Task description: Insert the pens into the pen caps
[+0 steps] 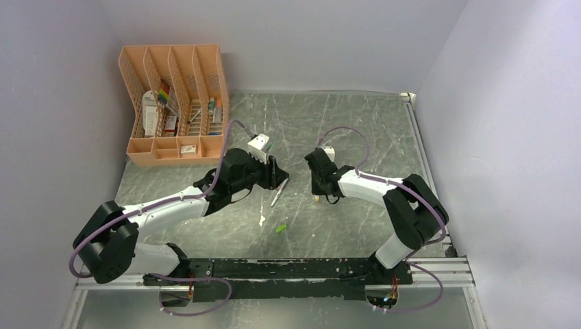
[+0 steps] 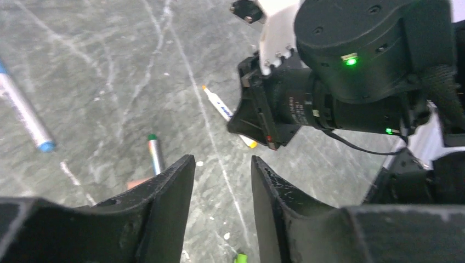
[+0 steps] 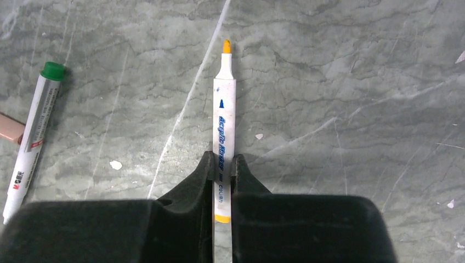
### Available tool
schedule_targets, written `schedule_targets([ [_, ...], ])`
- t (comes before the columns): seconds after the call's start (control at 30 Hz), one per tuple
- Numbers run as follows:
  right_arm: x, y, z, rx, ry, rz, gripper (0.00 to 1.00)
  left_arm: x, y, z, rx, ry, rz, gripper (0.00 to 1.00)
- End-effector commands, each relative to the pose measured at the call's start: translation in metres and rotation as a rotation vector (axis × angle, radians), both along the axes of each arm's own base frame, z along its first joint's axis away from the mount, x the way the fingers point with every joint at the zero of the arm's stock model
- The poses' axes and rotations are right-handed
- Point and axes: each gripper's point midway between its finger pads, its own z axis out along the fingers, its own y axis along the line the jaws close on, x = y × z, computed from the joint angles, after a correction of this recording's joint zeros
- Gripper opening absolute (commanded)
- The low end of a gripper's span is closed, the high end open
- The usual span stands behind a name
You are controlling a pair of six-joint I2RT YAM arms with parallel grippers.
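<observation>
My right gripper [image 3: 222, 159] is shut on the white barrel of the orange-tipped pen [image 3: 224, 126], which lies along the table with its tip pointing away. A green-ended pen [image 3: 33, 131] lies to its left, and an orange-pink cap [image 3: 10, 129] is beside that pen at the frame edge. My left gripper [image 2: 219, 159] hovers open over bare table with nothing between its fingers, facing the right gripper [image 2: 257, 118]. In that view the green-ended pen [image 2: 155, 155] is just left of the fingers, a blue-ended pen [image 2: 24, 112] is further left, and a green cap [image 2: 239, 257] lies below.
A peach mesh organiser [image 1: 175, 103] with stationery stands at the back left corner. The green cap [image 1: 281, 228] and a small white piece [image 1: 262, 221] lie between the arms and their bases. Walls close the table on three sides.
</observation>
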Motion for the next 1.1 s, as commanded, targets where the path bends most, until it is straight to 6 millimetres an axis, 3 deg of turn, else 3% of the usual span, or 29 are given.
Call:
schedule_targets([
  [0.0,-0.004,-0.003,0.009,0.003,-0.019,0.004,0.0,0.001,-0.013,0.028,-0.127,0.047,-0.126,0.56],
  [0.17,0.005,0.011,0.062,0.139,-0.178,0.059,0.0,0.006,-0.001,0.05,-0.391,0.06,-0.233,0.6],
  [0.37,0.001,0.043,0.143,0.405,-0.387,0.191,0.0,-0.032,-0.008,0.093,-0.651,-0.092,-0.495,0.55],
  [0.53,-0.012,0.062,0.197,0.527,-0.526,0.336,0.0,-0.042,-0.014,0.094,-0.752,-0.08,-0.568,0.54],
  [0.77,-0.02,0.066,0.217,0.516,-0.582,0.394,0.0,-0.037,-0.027,0.1,-0.75,-0.107,-0.549,0.54],
  [0.93,-0.024,0.07,0.215,0.506,-0.578,0.406,0.0,-0.024,-0.036,0.106,-0.732,-0.097,-0.504,0.5],
  [1.07,-0.027,0.073,0.219,0.516,-0.587,0.416,0.0,-0.009,-0.043,0.098,-0.709,-0.07,-0.447,0.47],
])
